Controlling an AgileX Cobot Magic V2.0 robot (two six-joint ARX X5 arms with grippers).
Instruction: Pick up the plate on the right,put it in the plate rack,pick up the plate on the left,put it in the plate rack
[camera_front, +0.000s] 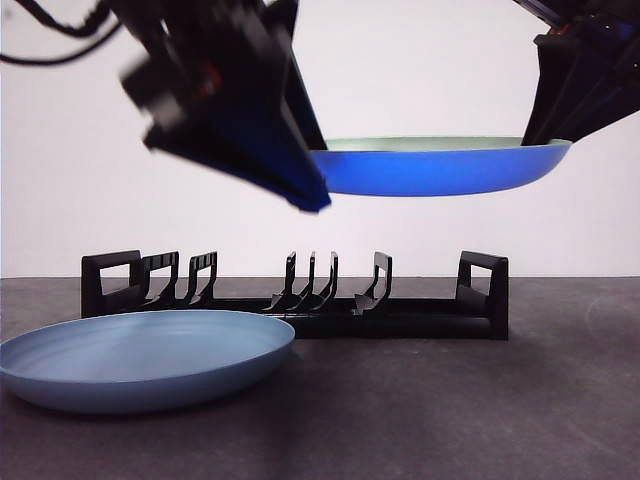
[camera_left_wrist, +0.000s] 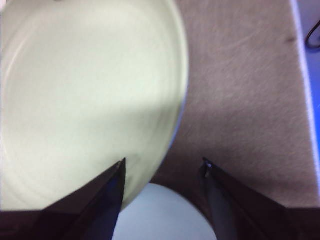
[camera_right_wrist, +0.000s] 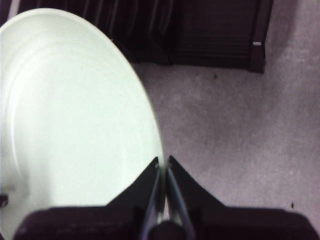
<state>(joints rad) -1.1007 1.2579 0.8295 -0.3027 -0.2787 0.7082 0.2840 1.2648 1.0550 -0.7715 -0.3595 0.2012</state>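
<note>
On the left of the front view a light blue plate (camera_front: 145, 357) lies flat on the dark counter (camera_front: 450, 410), in front of the left end of the plate rack (camera_front: 300, 295) and partly covering its lower edge. The plate rack stands on the counter behind it, long and low, black, with upright slotted dividers and a looped handle at each end; its slots hold nothing. Above the rack, high in the air and nearly level, is a second plate, the dark blue plate (camera_front: 440, 168), with a pale green inner side. At its left edge is a big dark arm coming from the upper left, which is the left end effector (camera_left_wrist: 162, 167); in the left wrist view its two jaws are spread apart, one jaw lies over the rim of the pale inner side of the plate and the other is over the bare counter, so it is beside the plate and does not pinch it. Under it, part of the light blue plate shows. At the right edge of the lifted plate is the right end effector (camera_right_wrist: 163, 162), coming from the upper right corner; its jaws are pressed together on the rim of the dark blue plate and carry it.
</note>
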